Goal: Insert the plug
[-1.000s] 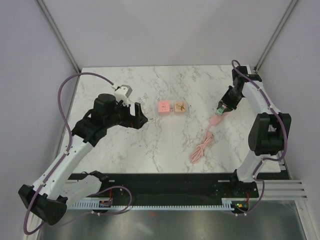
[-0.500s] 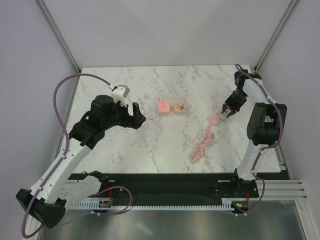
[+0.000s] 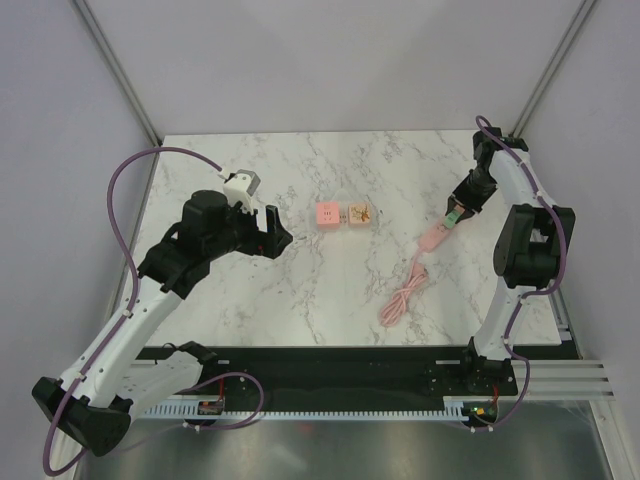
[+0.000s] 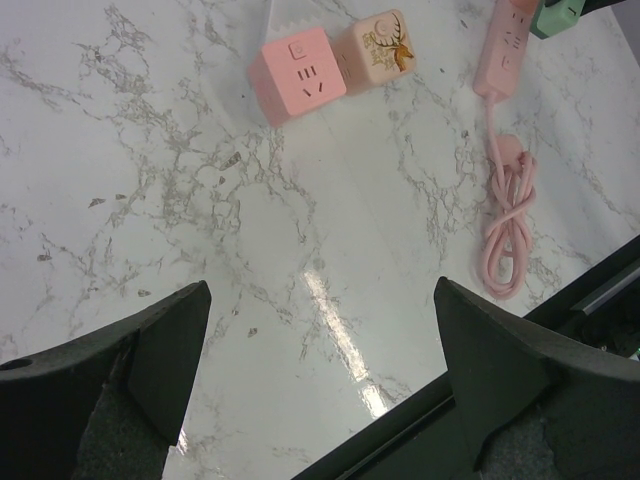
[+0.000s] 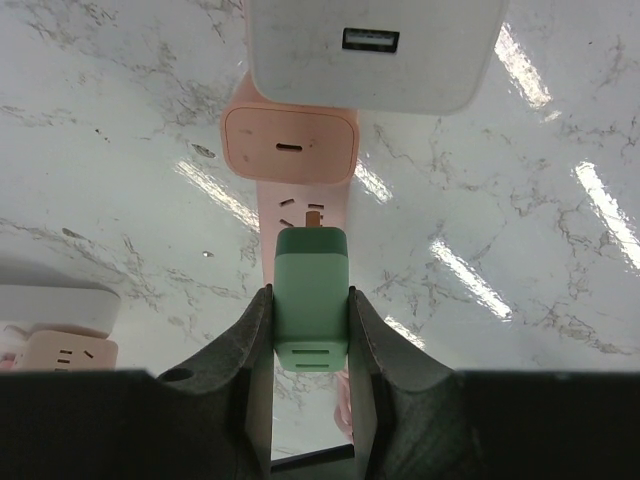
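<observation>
Right gripper [image 5: 310, 300]: two dark fingers [image 5: 250, 340] pinching green plug [image 5: 311, 265] by its flat sides, one finger on each side, plug lengthwise between them and projecting past the fingertips. Metal prong visible at the plug's far end, poised over the socket face of pink power strip [image 5: 290, 145]; contact between prong and strip not discernible, and not seated flush. In the top view, held at the right side of the table, arm reaching in from the right edge.

Pink power strip: flat on the marble, one end directly beneath the plug, rounded end face with a small slot port turned toward the right wrist camera. Pink cable [image 3: 402, 298] trailing from the strip toward the near edge, bundled in a loose coil.

White block [image 5: 375, 45] with a USB port: at the top edge of the right wrist view, beyond the strip's end; resting place not discernible.

Left gripper [image 4: 320, 300]: jaws spread wide, nothing between them, held above bare marble at the left of the table, well apart from the strip.

Pink cube socket [image 3: 327, 214] and beige cube [image 3: 359, 213] with a deer motif: side by side with a small gap between them, near the table's middle, between the two grippers.

Table [image 3: 250, 300]: white marble pattern with grey veins.
</observation>
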Controlling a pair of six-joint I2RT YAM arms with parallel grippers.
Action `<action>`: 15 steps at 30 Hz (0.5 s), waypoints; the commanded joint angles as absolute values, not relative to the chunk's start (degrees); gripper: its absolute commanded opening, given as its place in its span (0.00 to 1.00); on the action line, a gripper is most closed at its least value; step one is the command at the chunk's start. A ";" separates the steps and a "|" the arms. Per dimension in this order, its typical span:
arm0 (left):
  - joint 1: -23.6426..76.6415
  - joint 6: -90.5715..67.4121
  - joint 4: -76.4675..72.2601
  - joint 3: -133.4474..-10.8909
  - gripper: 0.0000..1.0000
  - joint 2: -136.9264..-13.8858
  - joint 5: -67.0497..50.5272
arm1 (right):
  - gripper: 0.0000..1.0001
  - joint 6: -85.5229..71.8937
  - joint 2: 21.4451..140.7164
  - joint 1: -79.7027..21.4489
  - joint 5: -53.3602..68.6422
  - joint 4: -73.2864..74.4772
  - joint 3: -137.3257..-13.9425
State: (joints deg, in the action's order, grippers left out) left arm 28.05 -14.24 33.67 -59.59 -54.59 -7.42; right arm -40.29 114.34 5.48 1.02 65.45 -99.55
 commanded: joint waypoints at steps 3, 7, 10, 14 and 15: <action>28.56 -12.04 32.08 -59.50 1.00 -53.97 -6.24 | 0.00 -41.39 114.87 5.63 -0.18 66.53 -100.29; 28.65 -12.13 32.17 -59.59 1.00 -53.88 -5.45 | 0.00 -41.57 115.57 5.71 -0.18 66.09 -100.19; 28.74 -12.13 32.17 -59.50 1.00 -54.05 -5.28 | 0.00 -41.13 116.45 5.71 1.76 66.09 -100.11; 28.74 -12.22 32.17 -59.59 1.00 -54.14 -5.10 | 0.00 -41.48 116.46 5.71 1.58 66.01 -99.06; 28.74 -12.22 32.25 -59.59 1.00 -54.14 -5.01 | 0.00 -41.57 116.46 5.71 1.84 65.92 -98.88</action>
